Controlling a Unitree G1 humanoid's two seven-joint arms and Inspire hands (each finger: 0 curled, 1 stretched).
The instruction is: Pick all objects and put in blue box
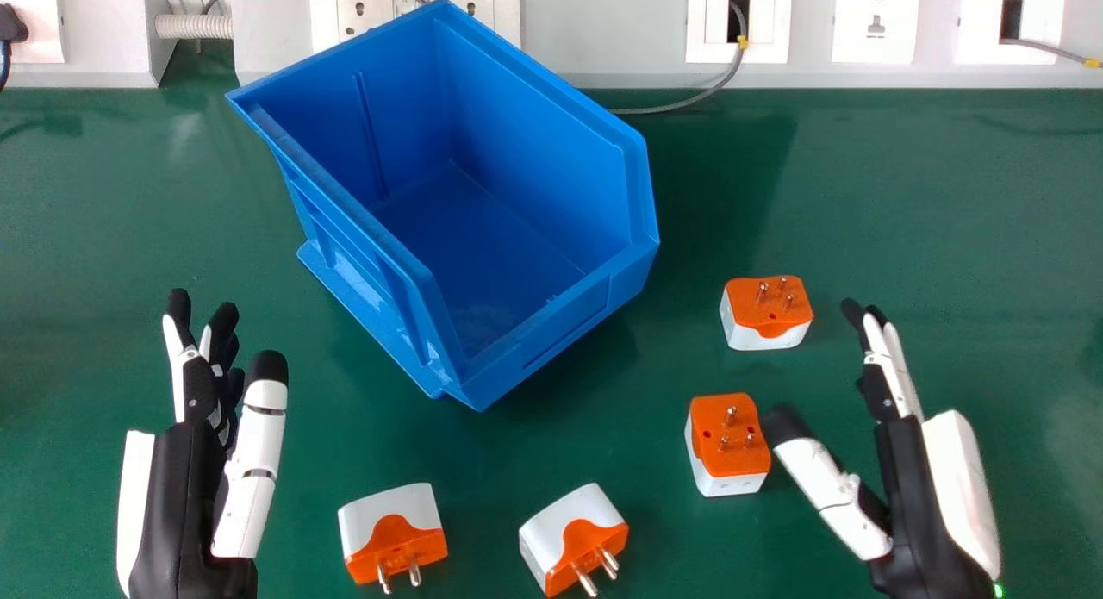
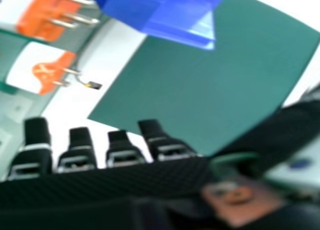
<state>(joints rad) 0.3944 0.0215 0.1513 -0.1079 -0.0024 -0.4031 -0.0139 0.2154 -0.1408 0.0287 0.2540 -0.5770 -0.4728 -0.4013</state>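
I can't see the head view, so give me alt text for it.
An open blue box with nothing in it sits on a green table; four orange-and-white plug adapters lie in front and to its right, between the robot's open left hand and open right hand.

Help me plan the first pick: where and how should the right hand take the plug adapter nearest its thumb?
Probably by the white sides of the adapter, the right hand coming from the right: its orange top carries upright pins, and the thumb is on that side.

green table [image 1: 931, 185] | 5 white wall plates [image 1: 875, 49] | grey cable [image 1: 731, 75] | corrugated hose [image 1: 194, 27]
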